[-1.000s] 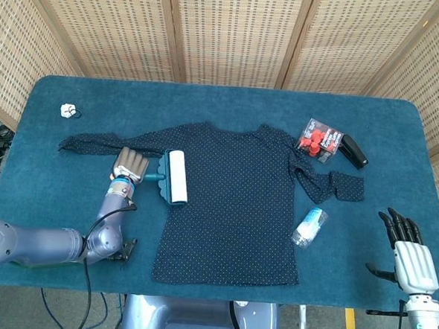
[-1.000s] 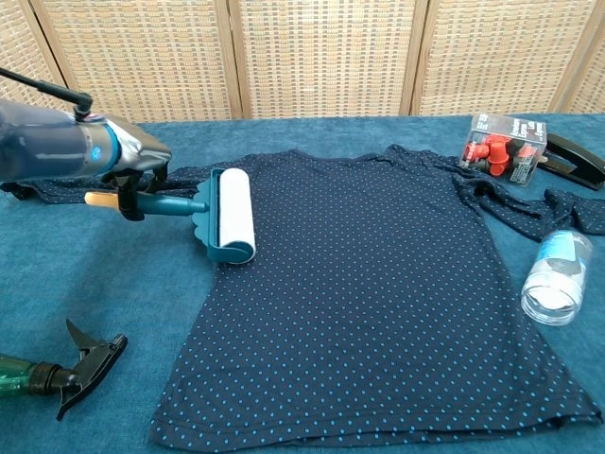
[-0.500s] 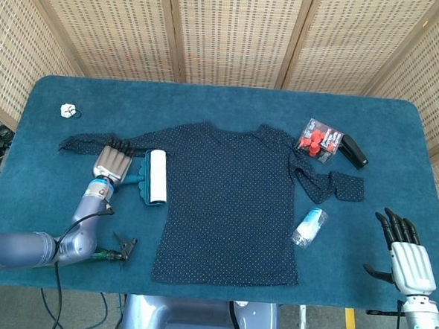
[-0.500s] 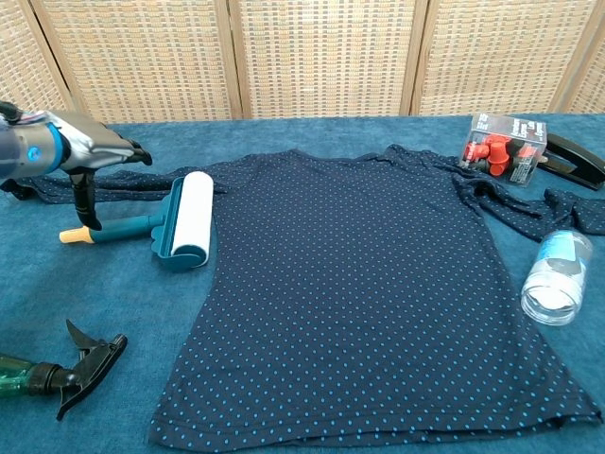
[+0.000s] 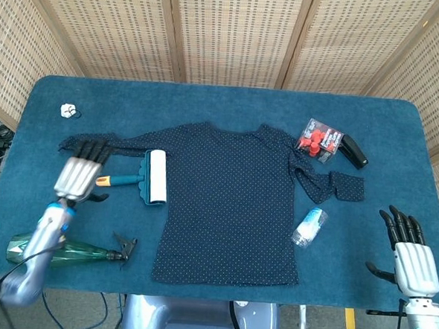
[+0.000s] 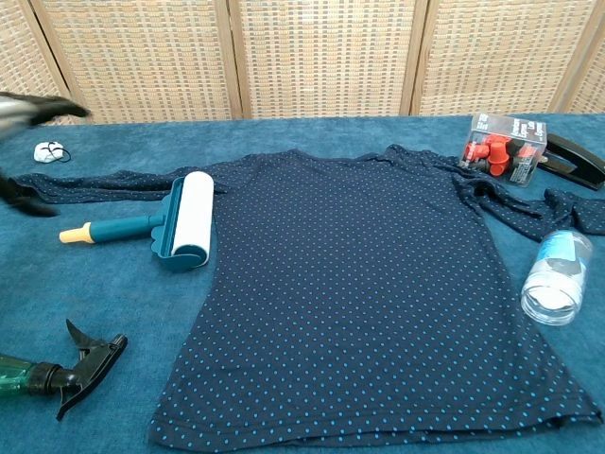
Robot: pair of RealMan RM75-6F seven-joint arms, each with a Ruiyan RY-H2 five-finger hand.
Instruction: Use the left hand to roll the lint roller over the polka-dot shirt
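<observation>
Half a second back the left hand [image 5: 79, 177] sat right at the roller's handle; now it has pulled away toward the table's left edge and hangs clear of it, fingers spread and straight, holding nothing. In the chest view only dark fingertips [image 6: 38, 109] show at the far left edge, blurred. The roller [image 5: 150, 177] has shifted a little to the left: it lies on the table [image 5: 231, 102] at the shirt's left side, white drum just beside or on the shirt's edge below the left sleeve, teal handle with its yellow tip pointing toward the left hand. The right hand [image 5: 409, 254] rests near the table's right front corner, fingers extended and apart, empty, as before.

The shirt [image 5: 232, 202] lies flat, spread out in the middle of the table, dark blue with small light dots, sleeves out to both sides. A spray bottle [image 5: 65, 250] lies near the front left edge, below the left hand. A clear bottle [image 5: 309, 226] lies just right of the shirt's body.
</observation>
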